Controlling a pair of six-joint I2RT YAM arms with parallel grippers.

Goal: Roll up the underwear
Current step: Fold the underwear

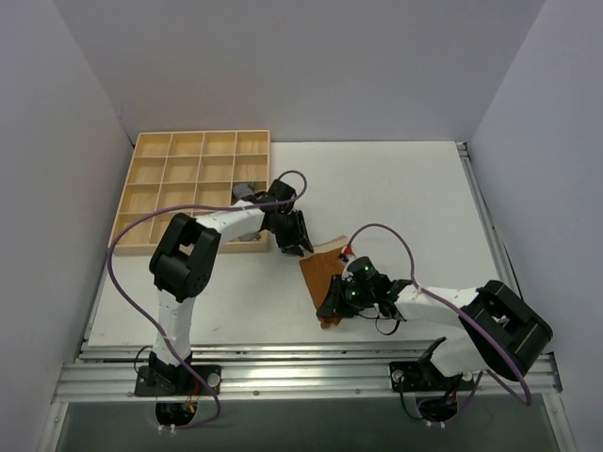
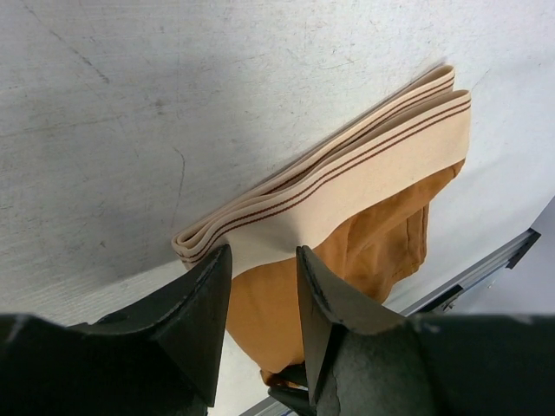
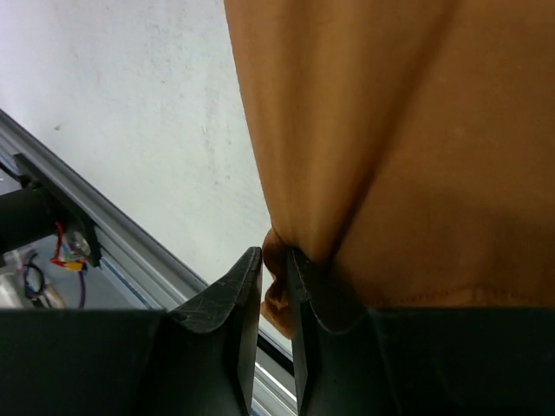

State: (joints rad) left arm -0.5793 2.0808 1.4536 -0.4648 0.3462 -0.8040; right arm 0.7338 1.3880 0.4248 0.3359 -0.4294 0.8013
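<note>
Here, on scuffed white table (image 1: 405,188), pale walls (image 1: 283,56) around: underwear (image 1: 318,271) pinched by right end effector (image 3: 274,256), left end effector (image 2: 264,253) spread.

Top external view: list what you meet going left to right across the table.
Wooden compartment tray → left gripper → underwear. The right gripper sits over the underwear's near end, so it has no clear place in the order.
</note>
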